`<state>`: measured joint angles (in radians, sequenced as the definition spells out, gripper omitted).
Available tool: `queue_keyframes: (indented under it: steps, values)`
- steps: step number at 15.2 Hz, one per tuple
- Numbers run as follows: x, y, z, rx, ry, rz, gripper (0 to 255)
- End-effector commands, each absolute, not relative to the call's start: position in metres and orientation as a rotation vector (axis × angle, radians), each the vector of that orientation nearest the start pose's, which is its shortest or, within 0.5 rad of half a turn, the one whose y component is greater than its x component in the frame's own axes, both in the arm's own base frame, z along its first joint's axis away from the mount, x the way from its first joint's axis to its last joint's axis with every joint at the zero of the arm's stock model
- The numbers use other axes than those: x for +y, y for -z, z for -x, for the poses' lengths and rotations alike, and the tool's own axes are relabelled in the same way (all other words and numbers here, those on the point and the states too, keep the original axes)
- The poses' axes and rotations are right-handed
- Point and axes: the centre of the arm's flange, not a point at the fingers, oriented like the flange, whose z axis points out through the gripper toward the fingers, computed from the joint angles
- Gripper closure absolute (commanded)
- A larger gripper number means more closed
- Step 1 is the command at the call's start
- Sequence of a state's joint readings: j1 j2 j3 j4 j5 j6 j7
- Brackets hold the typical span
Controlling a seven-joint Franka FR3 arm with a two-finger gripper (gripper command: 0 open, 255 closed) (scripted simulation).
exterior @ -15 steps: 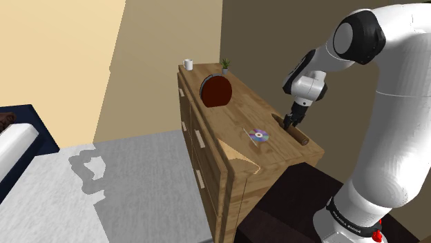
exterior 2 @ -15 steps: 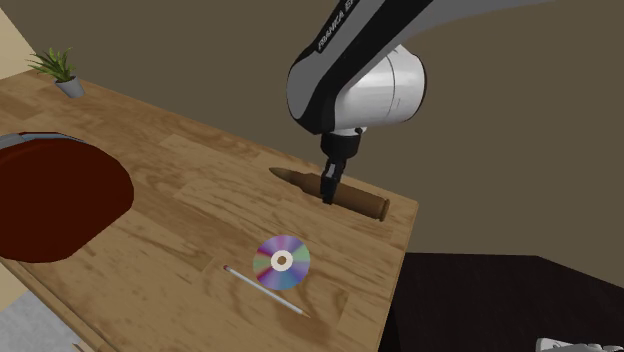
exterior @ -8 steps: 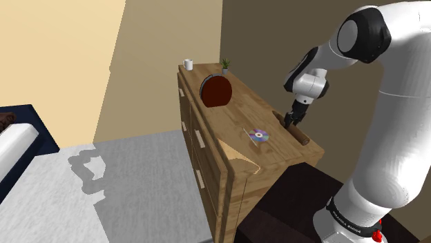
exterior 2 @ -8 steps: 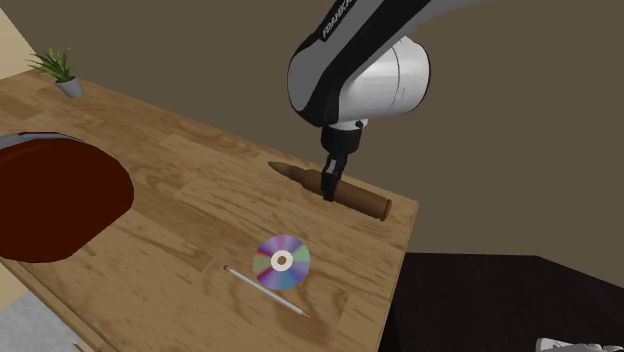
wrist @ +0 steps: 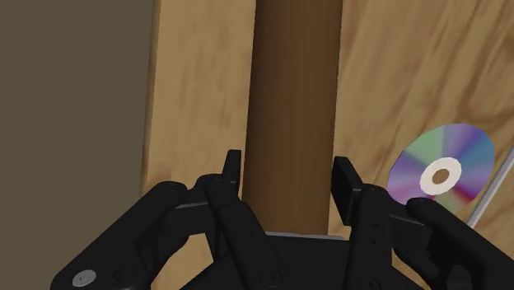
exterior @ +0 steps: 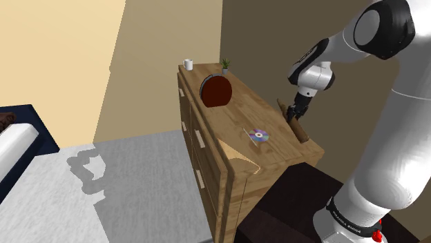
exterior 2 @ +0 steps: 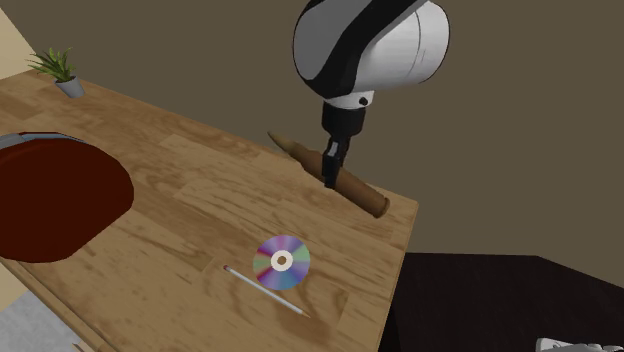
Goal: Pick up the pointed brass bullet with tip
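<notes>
Jaws are clamped snug on the brown bullet (wrist: 292, 99), one finger on each side of its body, with the gripper (exterior 2: 331, 178) around mid-length. The bullet sits tilted, pointed end up off the wooden dresser top (exterior 2: 200, 190) and blunt end low by the second exterior view's right edge. A shiny CD (exterior 2: 282, 261) and a thin grey pen (exterior 2: 265, 290) lie nearer, apart from it.

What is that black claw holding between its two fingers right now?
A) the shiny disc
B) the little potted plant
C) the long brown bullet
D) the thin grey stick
C: in the wrist view the gripper has its fingers pressed against either side of the brown bullet, while the disc lies apart from it, untouched.
</notes>
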<state>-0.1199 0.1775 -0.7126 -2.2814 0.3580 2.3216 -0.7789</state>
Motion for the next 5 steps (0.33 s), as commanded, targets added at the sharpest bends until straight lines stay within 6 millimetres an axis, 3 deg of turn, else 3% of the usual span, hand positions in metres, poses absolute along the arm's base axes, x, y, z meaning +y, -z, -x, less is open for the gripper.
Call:
queue_keyframes:
  steps: [1, 5]
  values:
    - [-0.383, -0.301, -0.352, 0.468, 0.073, 2.959, 255]
    - [-0.383, -0.313, -0.352, 0.468, 0.073, 2.959, 255]
